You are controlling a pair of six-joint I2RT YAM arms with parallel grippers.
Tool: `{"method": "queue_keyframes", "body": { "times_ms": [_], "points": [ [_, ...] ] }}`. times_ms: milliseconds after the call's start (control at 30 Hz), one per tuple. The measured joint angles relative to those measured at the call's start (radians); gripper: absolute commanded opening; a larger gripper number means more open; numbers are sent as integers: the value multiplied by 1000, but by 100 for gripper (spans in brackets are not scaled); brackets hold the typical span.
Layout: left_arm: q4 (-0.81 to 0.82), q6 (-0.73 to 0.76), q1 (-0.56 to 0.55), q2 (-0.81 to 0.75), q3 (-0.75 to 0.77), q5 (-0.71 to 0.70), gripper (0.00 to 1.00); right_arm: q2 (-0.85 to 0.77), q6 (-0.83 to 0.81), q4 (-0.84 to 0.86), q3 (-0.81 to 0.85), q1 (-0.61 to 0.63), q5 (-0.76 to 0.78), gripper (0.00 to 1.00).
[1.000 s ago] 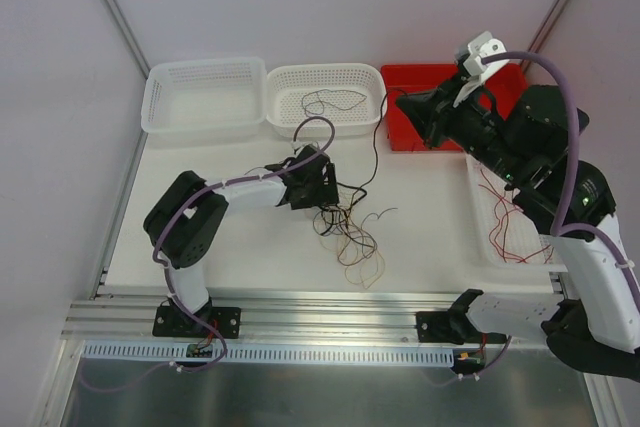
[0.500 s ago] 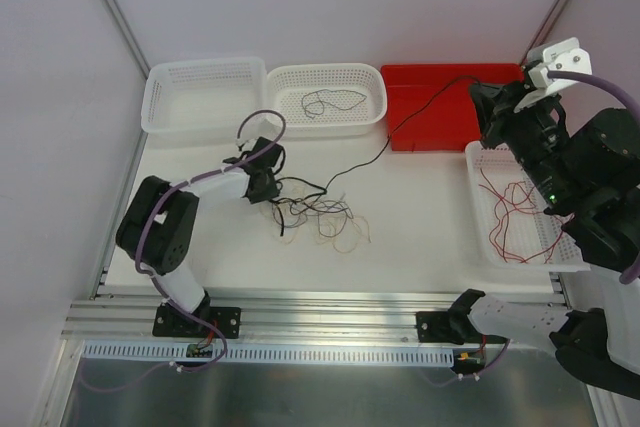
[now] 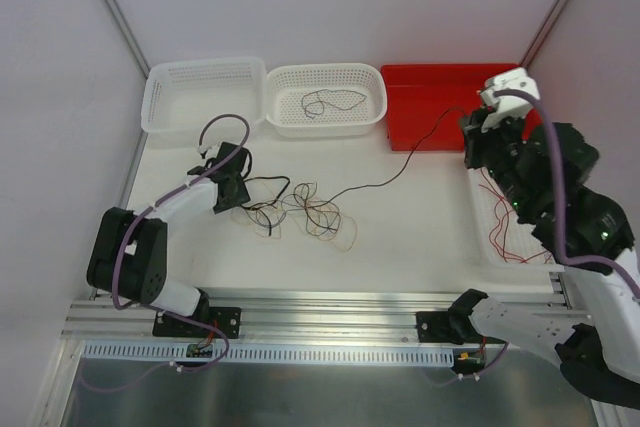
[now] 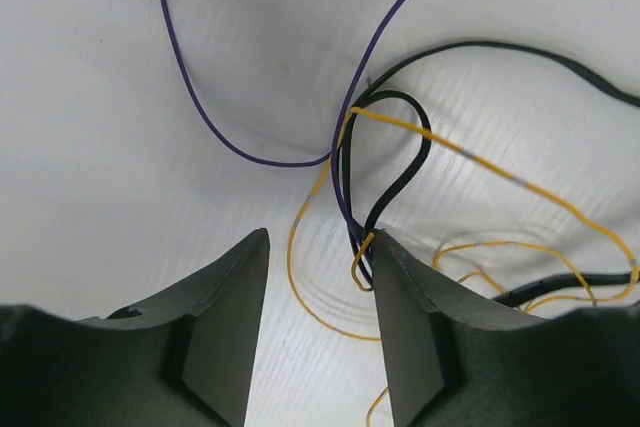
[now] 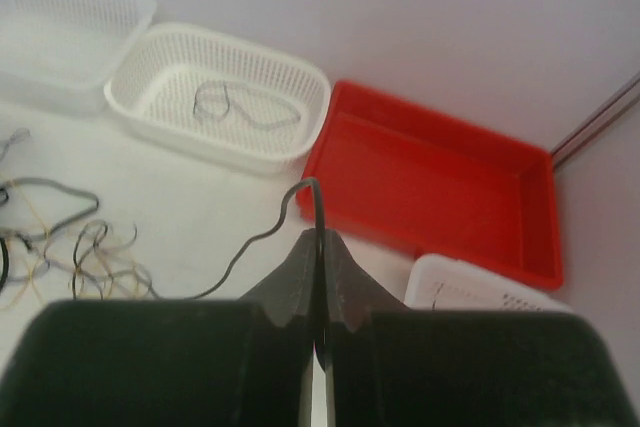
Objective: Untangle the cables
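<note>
The cables [image 3: 300,212] lie as a loose tangle of black, orange-yellow and purple strands on the white table. My left gripper [image 3: 232,190] sits at the tangle's left edge. In the left wrist view it [image 4: 318,239] is open. A yellow strand [image 4: 300,287] lies on the table between the fingers, and a black-purple-yellow crossing [image 4: 362,247] touches the right fingertip. My right gripper [image 3: 470,127] hangs over the red bin's right part, shut on a long black cable [image 3: 400,167] stretched from the tangle. In the right wrist view the black cable [image 5: 318,197] rises from the pressed jaws [image 5: 318,237].
At the back stand a white basket [image 3: 160,97], a second white basket [image 3: 375,97] holding a purple-grey wire [image 3: 325,102], and a red bin [image 3: 420,77]. A white basket [image 3: 480,247] at the right holds red wires [image 3: 505,212].
The left gripper has moved left and dragged the tangle left with it. The right gripper has carried the black cable's end rightward across the red bin, drawing it out straighter.
</note>
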Motion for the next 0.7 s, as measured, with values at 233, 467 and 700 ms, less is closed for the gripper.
{"method": "queue_keyframes", "body": {
  "times_ms": [233,467,700],
  "points": [
    [-35,32,-2,-237,-97,71,75,32,167,11,-395,-47,-104,28],
    [-46,92,-3,-481,-126,244,98,179,270,-29,-586,-70,-179,65],
    [-47,103,-78,-504,-125,410,99,209,221,20,-588,-70,-386,66]
  ]
}}
